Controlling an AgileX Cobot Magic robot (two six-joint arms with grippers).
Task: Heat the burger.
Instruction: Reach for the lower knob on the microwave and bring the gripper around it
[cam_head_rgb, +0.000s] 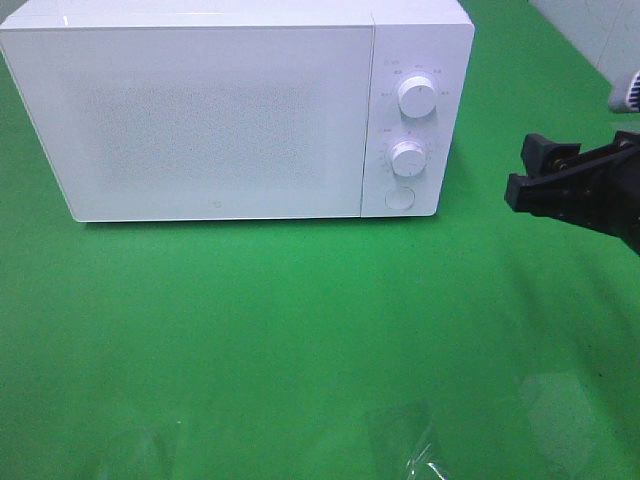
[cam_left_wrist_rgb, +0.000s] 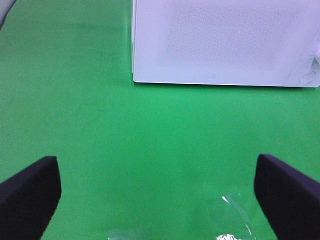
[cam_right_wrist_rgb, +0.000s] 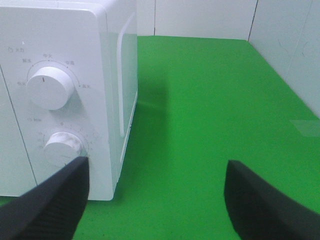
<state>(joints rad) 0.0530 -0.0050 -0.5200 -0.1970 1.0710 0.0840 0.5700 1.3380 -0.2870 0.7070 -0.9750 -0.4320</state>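
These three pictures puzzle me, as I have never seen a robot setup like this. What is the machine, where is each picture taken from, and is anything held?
It is a robot with two arms, each ending in a black pincer. One picture looks down from a high camera; the other two come from cameras on the wrists. A closed white box-shaped microwave oven with two round white dials stands on a green table cover. The right pincer hovers beside the oven's dial end, open and empty. The left pincer appears only in its own wrist view, open and empty above the green cover. No burger shows anywhere.
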